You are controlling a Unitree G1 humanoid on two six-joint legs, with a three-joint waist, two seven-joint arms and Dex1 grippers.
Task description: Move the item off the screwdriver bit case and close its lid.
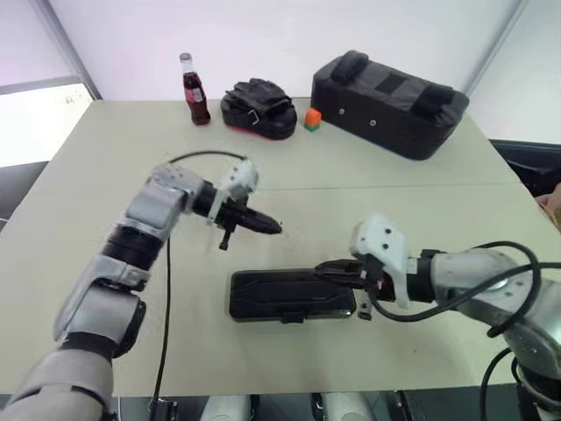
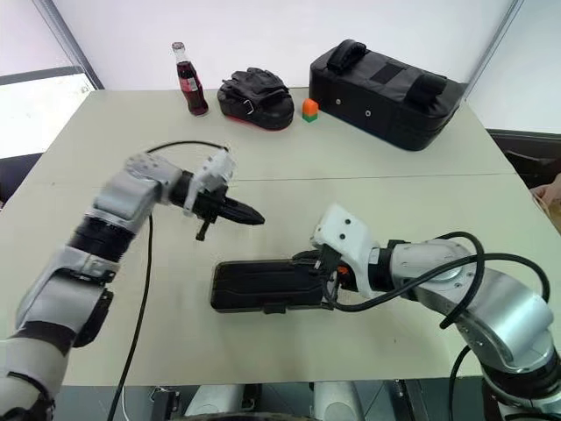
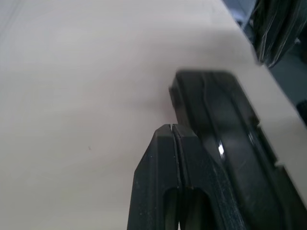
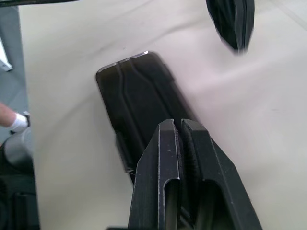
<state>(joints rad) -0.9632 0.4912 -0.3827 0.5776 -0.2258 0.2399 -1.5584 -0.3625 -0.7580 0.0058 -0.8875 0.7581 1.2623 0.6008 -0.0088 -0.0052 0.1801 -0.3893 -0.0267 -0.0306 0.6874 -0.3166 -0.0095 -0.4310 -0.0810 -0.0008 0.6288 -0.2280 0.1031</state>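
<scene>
At the left of the head view the left gripper (image 1: 263,225) hangs above the pale beige worktop (image 1: 88,175), its two black fingers pressed together on nothing and pointing toward the frame's right. Just below and to the right of it, in the lower middle of the frame, lies the flat, rectangular, dark slate-grey plastic screwdriver bit case (image 1: 289,296), long side running left to right, with its lid (image 2: 263,279) looking already down flat over the tray and a small black latch tab (image 1: 292,316) on the near long edge; no loose item can be seen on top of it. The left gripper is near the case's far left portion but apart from it, raised above the surface. Judging by its look, the case is light, stiff and glossy, so likely to skid on the smooth worktop if pushed sideways; the thin lid would probably flex, so pressure is best put straight down near the latch edge, and any lifting done across the short width. Further right, the right gripper (image 1: 337,274) sits at the case's right end, fingers closed with nothing visibly between them, tips over or touching the lid's right part; whether they actually press on it I cannot tell.
</scene>
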